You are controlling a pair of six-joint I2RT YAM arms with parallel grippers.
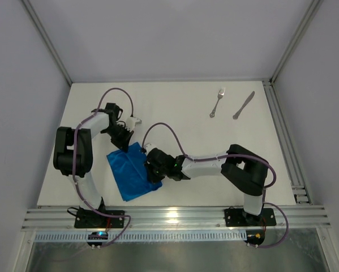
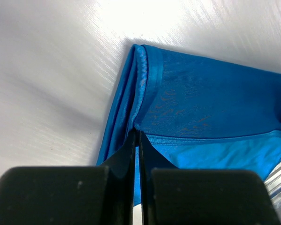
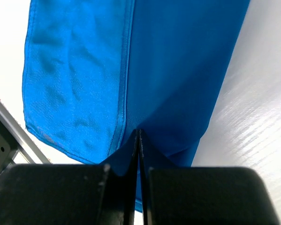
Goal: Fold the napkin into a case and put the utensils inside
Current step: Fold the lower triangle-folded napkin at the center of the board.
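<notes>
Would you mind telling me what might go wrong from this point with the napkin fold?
Both the left gripper and the right gripper are shut on just a thin edge of the napkin; the shiny cloth may slip free when pulled.
At the left gripper several layers are stacked, so it may hold only some, and the fold could open.
The napkin's near corner lies close to the table rail and could drag onto it.
</notes>
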